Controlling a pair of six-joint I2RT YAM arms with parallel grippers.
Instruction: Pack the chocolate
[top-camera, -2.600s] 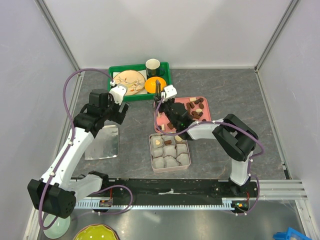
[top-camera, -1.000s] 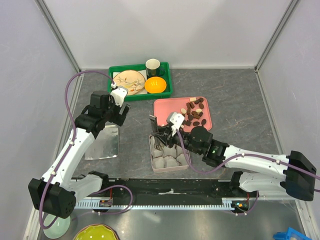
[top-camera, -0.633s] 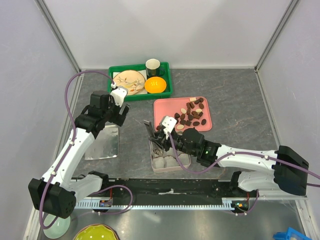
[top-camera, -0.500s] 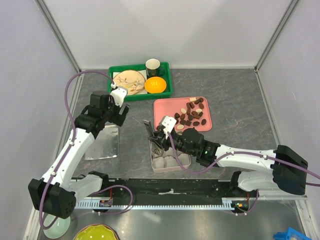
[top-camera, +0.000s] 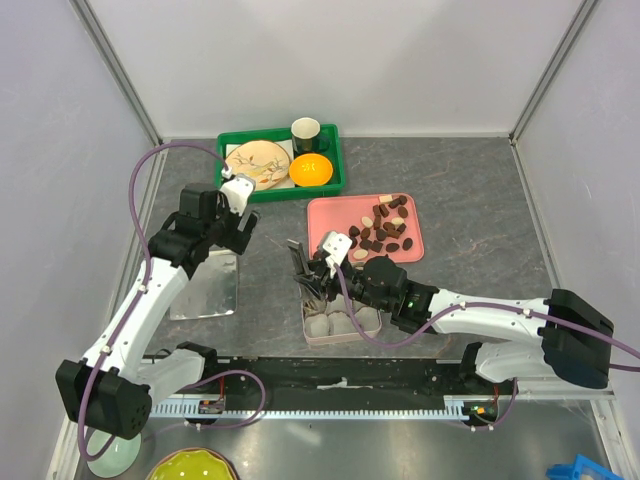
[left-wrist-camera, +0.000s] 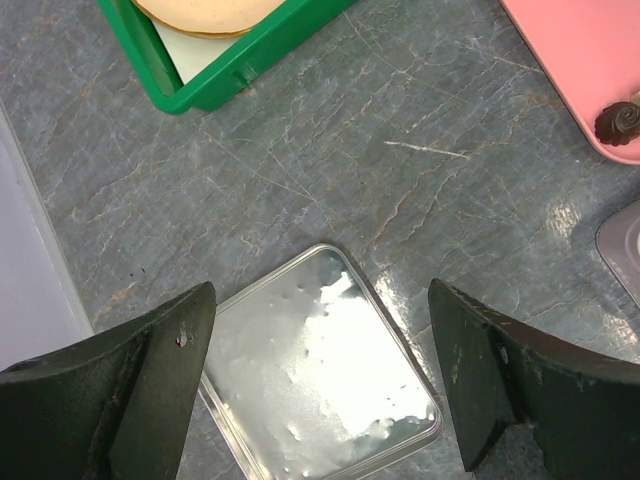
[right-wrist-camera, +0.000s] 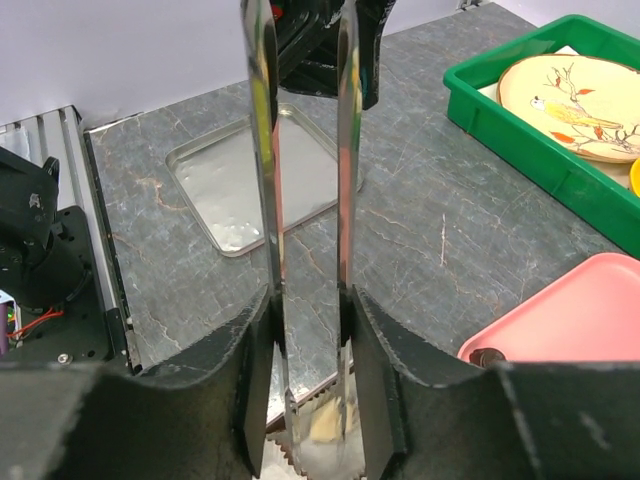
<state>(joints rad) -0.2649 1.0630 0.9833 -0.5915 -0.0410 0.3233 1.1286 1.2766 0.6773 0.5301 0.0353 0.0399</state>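
Note:
My right gripper (top-camera: 325, 275) is shut on a pair of metal tongs (right-wrist-camera: 347, 150); their handle end sticks up in the top view (top-camera: 297, 255). The tong tips reach down into the far-left paper cup of the tin box (top-camera: 368, 322). A beige chocolate (right-wrist-camera: 325, 425) sits between the tips; I cannot tell whether they squeeze it. Many dark and a few beige chocolates (top-camera: 385, 228) lie on the pink tray (top-camera: 330, 215). My left gripper (top-camera: 225, 225) is open and empty above the tin lid (left-wrist-camera: 320, 370).
A green tray (top-camera: 335, 150) at the back holds a patterned plate (top-camera: 255, 162), an orange bowl (top-camera: 311, 170) and a dark cup (top-camera: 306, 130). The tin lid (top-camera: 205, 285) lies flat left of the box. The pink tray's corner (right-wrist-camera: 570, 320) carries one dark piece (right-wrist-camera: 487, 355).
My right arm swung from the pink tray over to the far-left end of the tin box with the tongs, then barely moved. The left arm has stayed still.

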